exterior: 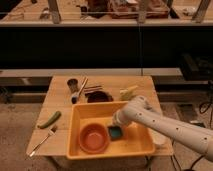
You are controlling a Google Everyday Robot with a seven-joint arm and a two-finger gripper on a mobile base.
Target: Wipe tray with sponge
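The tool (116,124) is down inside the tray (107,154), at the end of the white arm (165,125) that reaches in from the right over the tray's far right corner; it sits right over the sponge (116,133) and looks to be pressed against its top, though whether it is open or gripping I cannot tell from here; the sponge, a small dark teal block, lies on the tray floor about mid-tray, just on the near side of the tool; just to the left of the sponge, almost touching it, sits a round orange-red bowl (93,138), also in the tray; the tray itself takes up the near right part of the wooden worktop (57,100); on the bare wood to its left lie a long green vegetable (50,119) and, nearer the front edge, a fork (42,141); behind the tray stand a dark cup (72,83), a dark dish (100,96) with some utensils (83,87) beside it, and a pale yellow-green item (128,92) off to the right, close to the arm's bend.
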